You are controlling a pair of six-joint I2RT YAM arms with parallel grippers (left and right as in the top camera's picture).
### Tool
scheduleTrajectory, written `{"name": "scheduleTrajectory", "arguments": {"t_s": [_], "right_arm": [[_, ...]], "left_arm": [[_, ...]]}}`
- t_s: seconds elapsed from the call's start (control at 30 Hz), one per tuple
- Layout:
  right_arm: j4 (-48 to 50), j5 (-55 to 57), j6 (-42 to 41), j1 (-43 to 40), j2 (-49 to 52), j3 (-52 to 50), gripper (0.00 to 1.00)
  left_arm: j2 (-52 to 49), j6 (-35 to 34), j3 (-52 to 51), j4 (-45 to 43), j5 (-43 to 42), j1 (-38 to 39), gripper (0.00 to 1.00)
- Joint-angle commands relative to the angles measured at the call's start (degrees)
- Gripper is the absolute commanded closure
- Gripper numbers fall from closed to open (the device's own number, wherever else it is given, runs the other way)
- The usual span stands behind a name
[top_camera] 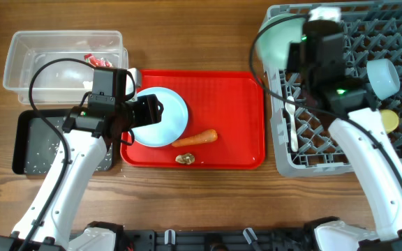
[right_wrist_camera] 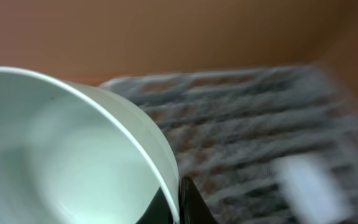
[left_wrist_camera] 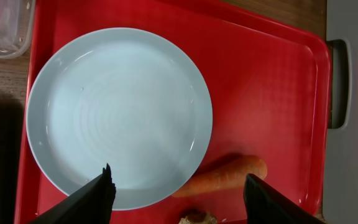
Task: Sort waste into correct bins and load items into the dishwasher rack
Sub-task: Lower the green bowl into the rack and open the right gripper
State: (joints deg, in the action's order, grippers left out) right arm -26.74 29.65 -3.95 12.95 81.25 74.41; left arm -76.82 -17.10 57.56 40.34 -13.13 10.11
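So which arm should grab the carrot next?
Probably left. The left tool hangs open over the red tray beside the carrot; the right tool is shut on a bowl at the rack.

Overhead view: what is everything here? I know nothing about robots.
Clear tub: one, top left.
Wrapper: one, red-and-white, in tub.
Black tray: one, below tub, whitish scraps inside.
Red tray: one, centre.
Plate: one, light blue, on red tray.
Carrot: one, orange, on red tray.
Lump: one, golden-brown, on red tray.
Rack: one, grey, right.
Held bowl: one, pale, rack's left corner.
Second bowl: one, pale, in rack.
Cup: one, yellow, in rack.
Spoon: one, white, in rack.
Left hand: open, above plate.
Right hand: shut on held bowl.
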Motion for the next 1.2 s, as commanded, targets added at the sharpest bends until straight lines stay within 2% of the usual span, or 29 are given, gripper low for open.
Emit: {"name": "scheduleTrajectory", "arguments": {"t_s": [0.0,0.27,0.47,0.77,1.17], "right_arm": [[4.8,18.8,12.1,-4.3,0.8,0.6,0.96],[22.1,26.3,24.9,-11.6,3.7,0.6,0.96],[29.5,28.1,31.2,-15.7,9.6,0.6,0.96],[40.0,34.0,36.9,-21.8,23.3,0.6,0.96],[42.2,33.3,36.7,-20.7,34.9,0.6,0.96]], "left_arm": [[0.6,-0.3,0.6,0.0,0.2,-0.3,0.32],[0.6,-0.3,0.6,0.0,0.2,-0.3,0.32],[0.6,-0.3,0.6,0.0,0.2,-0.3,0.32],[0.6,-0.3,0.6,0.0,0.1,-0.3,0.32],[0.6,-0.3,0.6,0.0,0.1,-0.3,0.30]]}}
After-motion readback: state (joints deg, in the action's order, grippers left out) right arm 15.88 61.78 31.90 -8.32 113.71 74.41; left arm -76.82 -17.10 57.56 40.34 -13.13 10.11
